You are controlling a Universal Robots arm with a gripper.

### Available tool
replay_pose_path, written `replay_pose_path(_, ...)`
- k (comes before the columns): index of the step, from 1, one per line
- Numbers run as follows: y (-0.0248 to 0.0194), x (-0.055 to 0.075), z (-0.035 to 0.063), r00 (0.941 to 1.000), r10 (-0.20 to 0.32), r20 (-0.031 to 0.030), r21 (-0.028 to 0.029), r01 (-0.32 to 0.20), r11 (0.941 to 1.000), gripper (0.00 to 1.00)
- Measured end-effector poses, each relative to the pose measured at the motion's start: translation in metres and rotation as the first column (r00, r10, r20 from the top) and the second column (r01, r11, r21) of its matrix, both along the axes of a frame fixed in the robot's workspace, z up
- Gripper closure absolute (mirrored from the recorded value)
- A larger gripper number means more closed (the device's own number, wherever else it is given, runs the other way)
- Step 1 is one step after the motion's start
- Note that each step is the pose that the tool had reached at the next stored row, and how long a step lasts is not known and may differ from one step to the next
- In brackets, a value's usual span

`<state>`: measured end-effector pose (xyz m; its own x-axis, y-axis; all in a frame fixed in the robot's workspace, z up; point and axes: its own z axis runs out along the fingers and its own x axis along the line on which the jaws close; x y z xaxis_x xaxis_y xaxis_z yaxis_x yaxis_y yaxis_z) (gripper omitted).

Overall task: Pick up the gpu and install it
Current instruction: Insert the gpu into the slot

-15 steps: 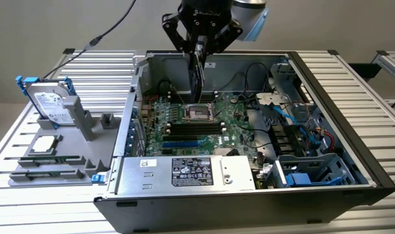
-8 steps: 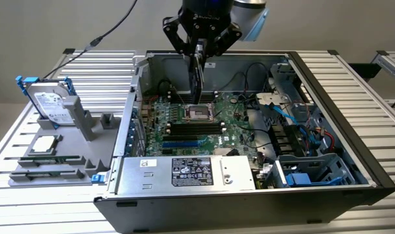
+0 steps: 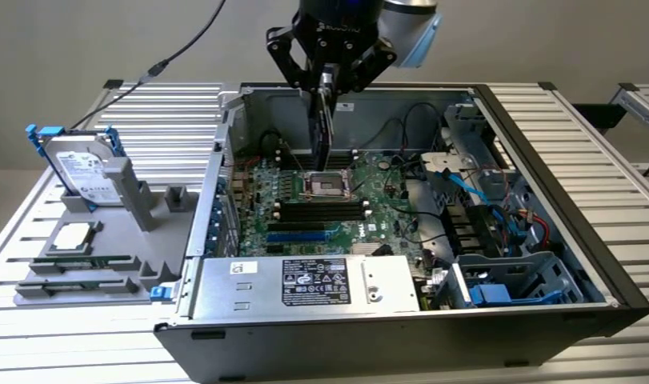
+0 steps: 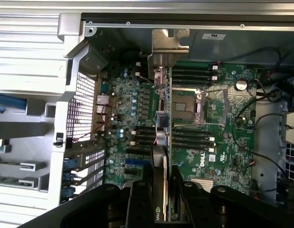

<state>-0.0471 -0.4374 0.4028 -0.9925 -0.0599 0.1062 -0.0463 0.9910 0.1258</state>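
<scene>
I see the black gripper hanging over the open grey metal computer case. Jaws are narrow, clamped on the gpu, a thin flat dark expansion card with a silver metal end bracket.

In the exterior view the gpu hangs upright and edge-on from the jaws, inside the case opening, above the green motherboard. Its lower end sits near the square silver processor socket; I can't tell whether it touches the board.

In the wrist view the gripper has one black finger on each flat face of the gpu, and the bracket is at the end away from the jaws. The card lines up across the motherboard, just beside the processor socket.

The black memory slots lie between the socket and the silver power supply box with a black label, which is at the case's near edge.

At the exterior view's left, outside the case, a grey moulded parts holder sits on the slatted aluminium worktop. A silver hard drive with blue rails stands upright in it. Narrow green memory strips lie flat in the holder, well apart from the gripper.
</scene>
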Motion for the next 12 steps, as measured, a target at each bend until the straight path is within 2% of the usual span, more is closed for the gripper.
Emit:
replay_pose_path(9, 0.0, 0.0, -0.0001, 0.9999, 0.0, -0.0111, 0.0, 0.0, 1.0, 0.73)
replay_pose_path(10, 0.0, 0.0, -0.0003, 1.0, 0.003, -0.0079, 0.0, -0.003, 1.0, 0.73)
replay_pose_path(12, 0.0, 0.0001, -0.0005, 0.9996, 0.026, 0.0084, 0.0002, -0.026, 0.9997, 0.73)
